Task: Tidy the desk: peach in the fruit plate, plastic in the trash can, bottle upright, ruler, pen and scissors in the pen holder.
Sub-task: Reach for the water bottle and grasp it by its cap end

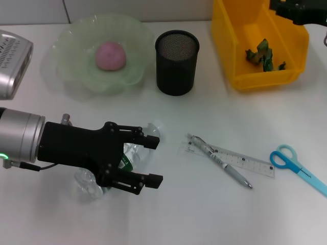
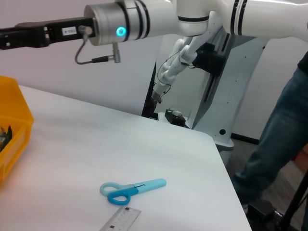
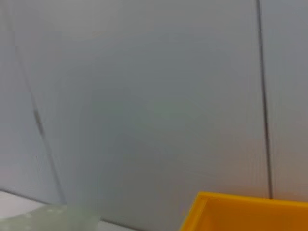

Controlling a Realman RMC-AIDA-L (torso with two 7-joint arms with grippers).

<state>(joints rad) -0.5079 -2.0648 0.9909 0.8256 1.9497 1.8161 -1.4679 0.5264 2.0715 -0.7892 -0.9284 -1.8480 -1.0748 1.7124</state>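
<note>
Now: my left gripper [image 1: 153, 162] open, well above the lying bottle [image 1: 127, 158]; bottle axis runs 2–8 o'clock.

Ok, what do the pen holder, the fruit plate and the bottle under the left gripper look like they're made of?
Pen holder: black mesh, probably metal; the fine grid shows on its inner wall. Fruit plate: translucent pale green with a wavy rim, either glass or plastic. Bottle: clear thin plastic by the look, with a green label; it lies on its side on the table below the open left gripper.
</note>
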